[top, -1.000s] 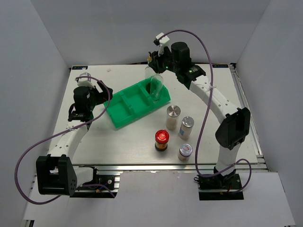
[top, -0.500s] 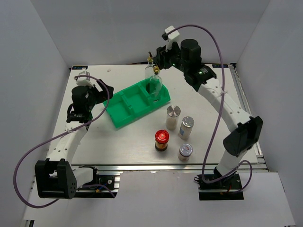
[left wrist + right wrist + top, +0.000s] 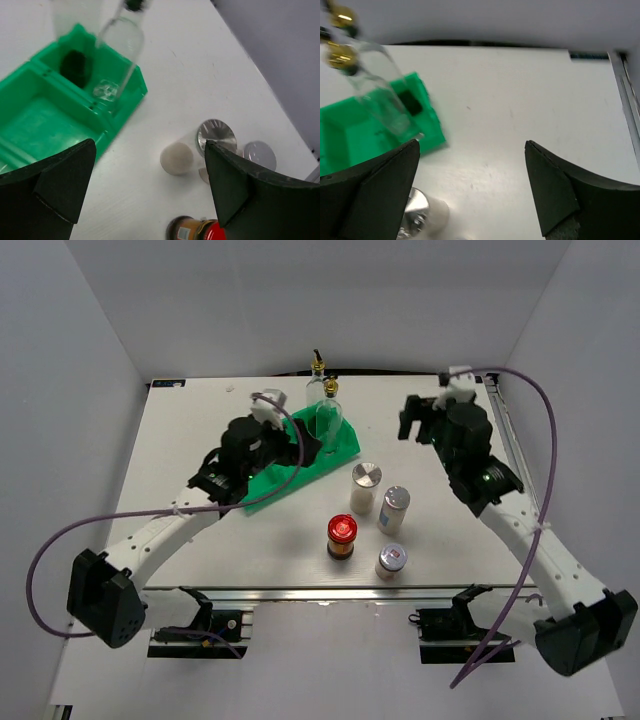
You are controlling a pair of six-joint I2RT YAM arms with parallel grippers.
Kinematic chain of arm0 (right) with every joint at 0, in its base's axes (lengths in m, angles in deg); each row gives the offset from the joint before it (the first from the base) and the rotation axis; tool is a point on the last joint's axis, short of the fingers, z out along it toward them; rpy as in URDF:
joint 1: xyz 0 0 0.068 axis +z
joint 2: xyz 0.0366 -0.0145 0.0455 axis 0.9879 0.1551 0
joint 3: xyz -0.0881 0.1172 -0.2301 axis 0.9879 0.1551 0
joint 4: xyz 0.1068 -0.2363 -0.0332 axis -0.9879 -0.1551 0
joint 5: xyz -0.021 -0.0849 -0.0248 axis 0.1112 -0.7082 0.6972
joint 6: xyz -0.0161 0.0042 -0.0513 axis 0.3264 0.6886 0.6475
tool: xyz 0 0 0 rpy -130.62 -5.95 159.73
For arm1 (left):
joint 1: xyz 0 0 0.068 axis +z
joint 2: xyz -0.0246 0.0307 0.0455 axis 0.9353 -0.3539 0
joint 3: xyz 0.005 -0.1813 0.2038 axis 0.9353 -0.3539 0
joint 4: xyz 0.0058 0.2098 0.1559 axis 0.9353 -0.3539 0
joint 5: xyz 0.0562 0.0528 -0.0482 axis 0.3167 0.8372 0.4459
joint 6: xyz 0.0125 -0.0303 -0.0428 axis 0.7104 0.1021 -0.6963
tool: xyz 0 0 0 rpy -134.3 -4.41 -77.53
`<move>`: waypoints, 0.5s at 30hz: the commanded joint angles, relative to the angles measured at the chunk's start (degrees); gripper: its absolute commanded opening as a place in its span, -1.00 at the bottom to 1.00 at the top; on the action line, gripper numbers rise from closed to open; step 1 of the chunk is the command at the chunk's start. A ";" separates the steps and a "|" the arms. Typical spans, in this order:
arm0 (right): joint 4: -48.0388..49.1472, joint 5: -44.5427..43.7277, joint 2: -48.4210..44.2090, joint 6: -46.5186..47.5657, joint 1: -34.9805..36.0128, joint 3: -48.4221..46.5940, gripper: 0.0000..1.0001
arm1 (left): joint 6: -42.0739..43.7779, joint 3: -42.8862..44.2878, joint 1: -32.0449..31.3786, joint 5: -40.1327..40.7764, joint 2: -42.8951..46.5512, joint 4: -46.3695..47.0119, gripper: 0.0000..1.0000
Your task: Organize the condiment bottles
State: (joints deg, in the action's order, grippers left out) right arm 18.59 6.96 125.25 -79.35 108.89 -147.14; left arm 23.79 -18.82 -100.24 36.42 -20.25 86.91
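My right pincer [image 3: 471, 147] is wide open now and holds nothing. A second ago it was shut on a cruet, but it has let go and pulled back to the right. Close under its left finger is one shaker jar [image 3: 422, 216]. Farther ahead on that side, the cruet [image 3: 380, 95] it let go of stands in the end part of the green tray [image 3: 430, 125]. The other cruet [image 3: 342, 17] is just behind it, and that one is in the same part of the tray too. My left pincer [image 3: 147, 150] is wide open and empty, like before, but it has swung in from the left to hang over the tray. Close by its right finger is the red-lidded jar [image 3: 200, 232]. Past that are two shaker jars [image 3: 215, 135], none of them moved, and the cruets are farthest.
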 commanded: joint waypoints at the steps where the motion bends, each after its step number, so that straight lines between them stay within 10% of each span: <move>1: -1.66 -10.54 -8.24 -11.07 -5.02 8.56 0.79 | 4.24 3.62 -6.63 3.98 -4.26 -3.61 0.96; 15: -2.37 -9.32 -19.62 -14.52 -15.24 23.88 0.79 | 11.72 19.00 -18.69 7.42 -24.48 -11.18 0.96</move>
State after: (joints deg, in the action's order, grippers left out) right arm 14.03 -1.45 105.89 -93.14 94.40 -124.02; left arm 32.62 -3.04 -116.50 42.87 -45.00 78.01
